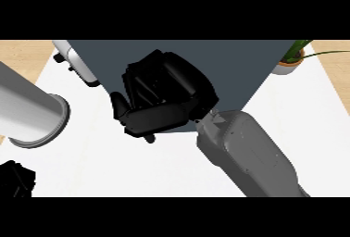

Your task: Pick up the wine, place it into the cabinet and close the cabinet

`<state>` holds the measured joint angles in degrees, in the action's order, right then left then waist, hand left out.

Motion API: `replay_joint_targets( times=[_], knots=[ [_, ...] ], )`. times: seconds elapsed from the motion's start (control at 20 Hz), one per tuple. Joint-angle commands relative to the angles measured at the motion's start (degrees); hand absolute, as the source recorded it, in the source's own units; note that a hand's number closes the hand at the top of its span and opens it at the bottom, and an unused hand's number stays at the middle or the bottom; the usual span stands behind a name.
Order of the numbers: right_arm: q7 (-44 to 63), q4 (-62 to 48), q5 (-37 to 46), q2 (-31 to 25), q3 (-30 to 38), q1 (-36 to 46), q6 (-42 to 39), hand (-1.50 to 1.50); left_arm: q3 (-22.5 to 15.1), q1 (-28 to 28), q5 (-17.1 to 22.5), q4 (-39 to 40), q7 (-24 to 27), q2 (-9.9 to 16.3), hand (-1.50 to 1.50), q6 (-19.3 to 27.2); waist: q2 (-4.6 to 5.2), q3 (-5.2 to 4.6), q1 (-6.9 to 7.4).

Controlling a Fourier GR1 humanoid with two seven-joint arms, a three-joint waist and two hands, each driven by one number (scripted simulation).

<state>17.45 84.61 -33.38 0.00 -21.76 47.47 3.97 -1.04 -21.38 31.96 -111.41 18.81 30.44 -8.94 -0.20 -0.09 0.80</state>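
Only the end of the dark wine bottle shows, just below my right hand. The cabinet (232, 60) is a dark grey block at the top centre, seen from above. My right hand (167, 99) hangs over the cabinet's front left part, its grey forearm (249, 155) running down to the lower right. Its fingers (145, 85) and thumb hold the wine bottle, mostly hidden by the hand. The hand hides the cabinet's front edge beneath it. My left hand (15, 178) rests at the lower left edge, only partly in view, below a grey cylindrical object on the counter.
A white object with dark knobs (77, 65) stands against the cabinet's left side. A potted plant (290, 62) in a white pot sits at the cabinet's right rear. The white counter (137, 171) extends in front of the cabinet and to both sides.
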Motion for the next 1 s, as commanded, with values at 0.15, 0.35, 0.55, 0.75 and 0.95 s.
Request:
replay_joint_targets(
  times=[0.15,0.35,0.55,0.75,0.95],
  knots=[
    [-4.87,-13.02,1.72,-0.53,5.81,3.05,-4.01,1.50,0.14,1.41,-0.60,-2.32,-3.73,-1.45,1.50,0.59,0.42,0.09,0.21],
    [-8.51,-15.17,2.55,-3.62,7.74,0.98,-7.21,1.50,1.71,4.31,1.01,0.51,-4.99,-0.27,1.50,-0.81,0.67,0.09,-0.17],
    [-7.39,-16.04,2.95,-4.13,8.15,2.80,-7.97,1.50,3.21,0.03,-0.25,3.79,0.62,-0.97,1.50,-4.96,0.45,-0.01,0.52],
    [-8.24,-16.81,1.64,-7.60,10.14,1.35,-11.68,1.50,1.67,1.89,-0.85,0.52,-2.59,-1.01,1.50,-2.38,0.97,0.06,0.61],
    [-7.90,-16.04,2.22,-6.48,9.16,2.29,-11.61,1.50,0.20,3.69,-1.38,2.54,-2.21,-3.11,1.50,-1.53,1.15,-0.05,0.20]
  ],
)
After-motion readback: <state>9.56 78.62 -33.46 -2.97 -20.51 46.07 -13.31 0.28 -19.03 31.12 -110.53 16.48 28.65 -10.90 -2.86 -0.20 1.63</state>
